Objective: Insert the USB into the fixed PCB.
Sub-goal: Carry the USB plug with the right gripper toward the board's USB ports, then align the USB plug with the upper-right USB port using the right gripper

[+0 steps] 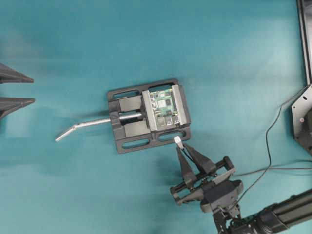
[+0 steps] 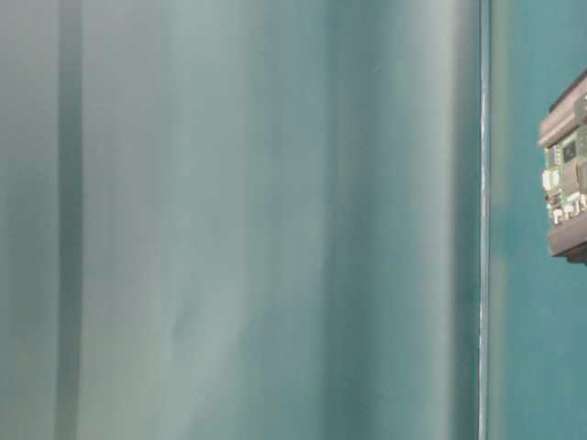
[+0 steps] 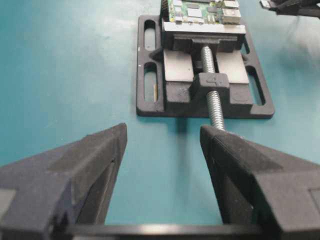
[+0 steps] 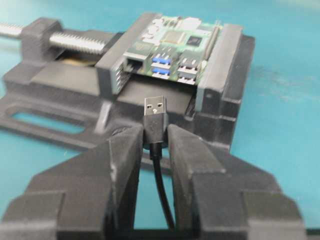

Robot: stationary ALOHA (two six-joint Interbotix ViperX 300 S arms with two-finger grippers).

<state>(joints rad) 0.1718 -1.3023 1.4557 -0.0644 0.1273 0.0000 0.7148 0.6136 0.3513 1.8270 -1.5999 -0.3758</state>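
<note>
The green PCB is clamped in a black vise at the table's middle; it also shows in the right wrist view, the left wrist view and the table-level view. My right gripper is shut on the USB plug, whose silvery tip points at the board's stacked ports from a short gap, just off the vise's near edge. Its black cable runs back between the fingers. My left gripper is open and empty at the far left, facing the vise screw.
The vise's silver bent handle sticks out to the left toward my left gripper. A black frame and a base plate stand at the right edge, with thin black wires trailing across the table there.
</note>
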